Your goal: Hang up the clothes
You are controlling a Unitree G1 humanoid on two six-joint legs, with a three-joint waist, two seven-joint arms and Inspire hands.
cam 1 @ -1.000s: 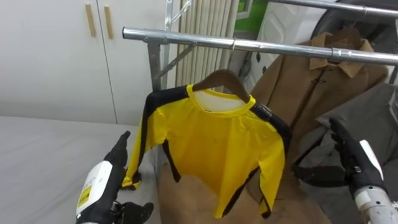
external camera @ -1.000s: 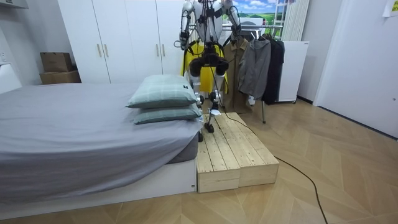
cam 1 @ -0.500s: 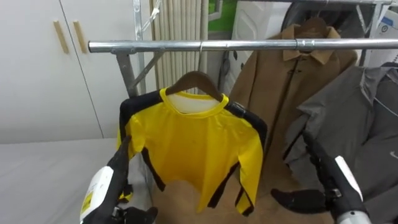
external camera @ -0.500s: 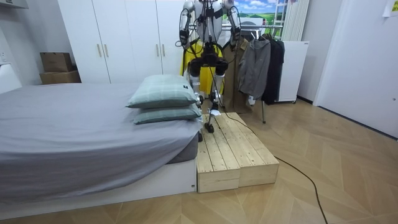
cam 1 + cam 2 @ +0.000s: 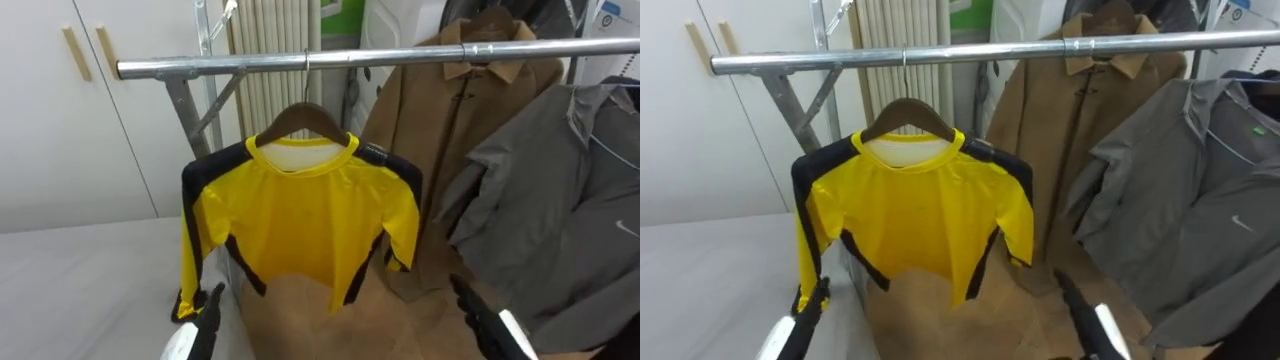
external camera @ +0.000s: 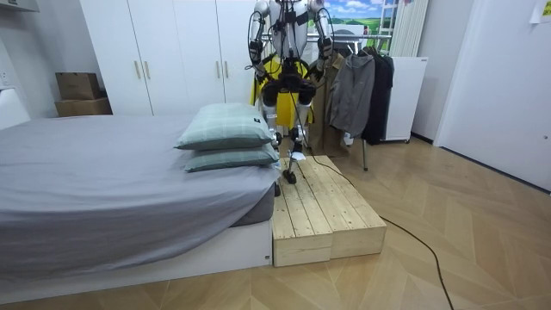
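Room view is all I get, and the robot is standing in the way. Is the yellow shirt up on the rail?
Observer: Yes, the yellow shirt hangs from a wooden hanger hooked over the metal rail.
Operator: Is a robot hand holding it?
Observer: No, the left robot hand and right robot hand are low, fingers straight, curled round nothing.
Operator: Is the shirt yellow all over?
Observer: No, its shoulders and sleeve edges are black.
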